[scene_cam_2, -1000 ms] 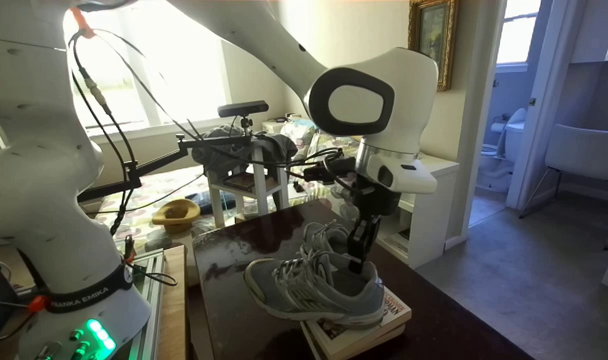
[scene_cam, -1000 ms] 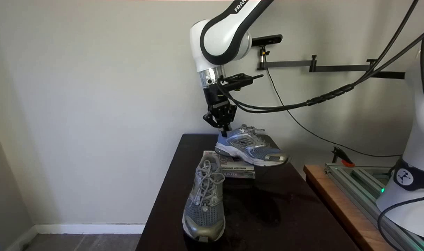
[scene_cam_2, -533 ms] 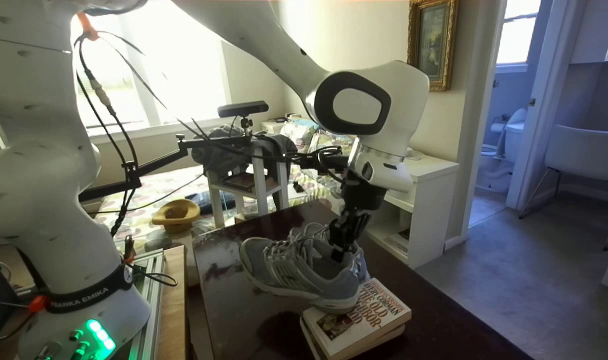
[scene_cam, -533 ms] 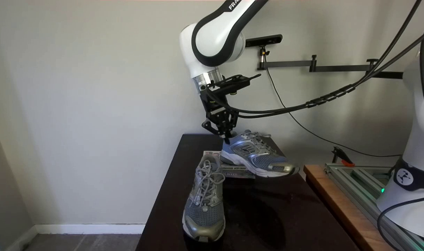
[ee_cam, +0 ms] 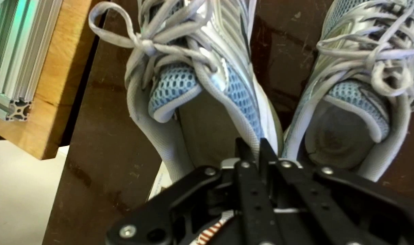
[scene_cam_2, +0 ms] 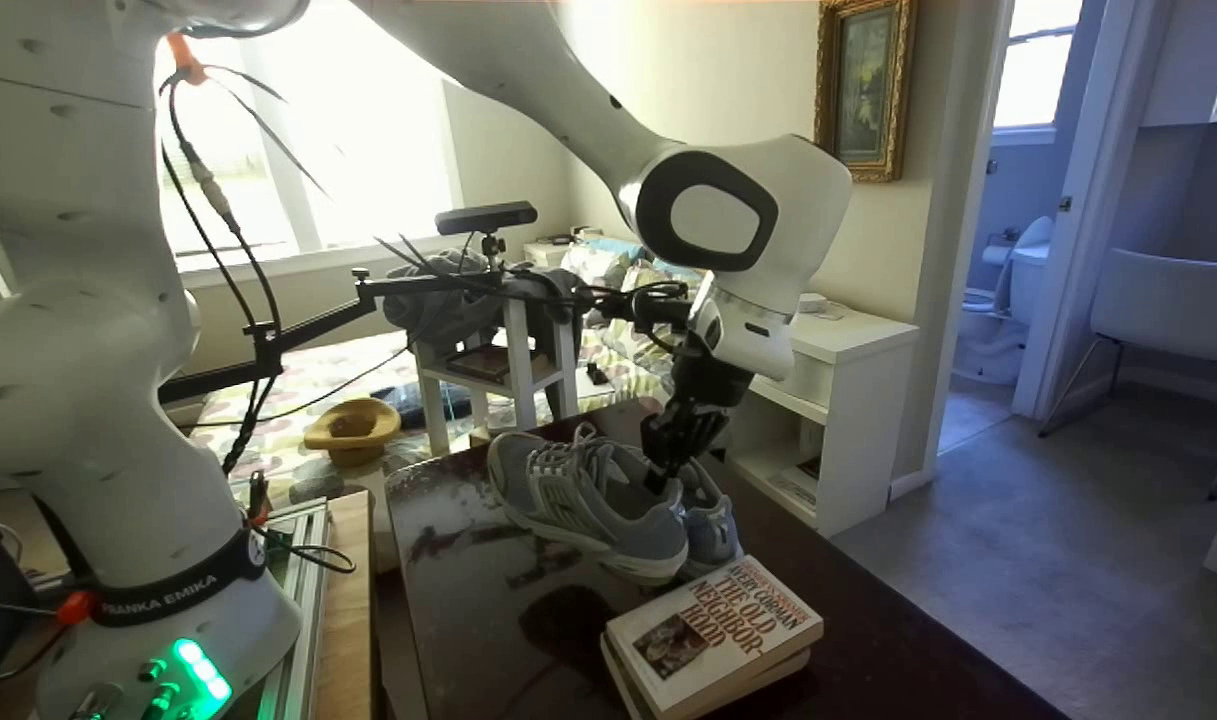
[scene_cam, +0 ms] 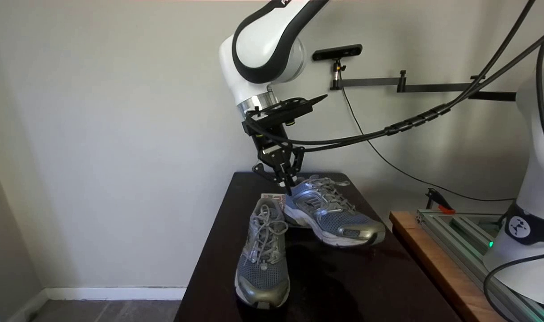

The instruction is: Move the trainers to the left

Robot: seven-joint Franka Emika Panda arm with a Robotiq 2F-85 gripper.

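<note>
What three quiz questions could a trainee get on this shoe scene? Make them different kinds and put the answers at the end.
1. Fill the gap: the gripper is shut on the ____ of one trainer.
2. True or false: the ungripped trainer lies upside down.
3. Which title is on the top book? A) The Old Lighthouse; B) The Old Neighborhood; C) The Old Orchard.

Key: 1. collar; 2. false, it stands upright; 3. B.

I've carried gripped trainer (scene_cam_2: 568,500) farther and left from books (scene_cam_2: 726,628) in exterior view; their cover now shows whole. In exterior view, my gripper (scene_cam: 289,189) tilts more; trainer nearer, further right, hiding most of spines.
</note>
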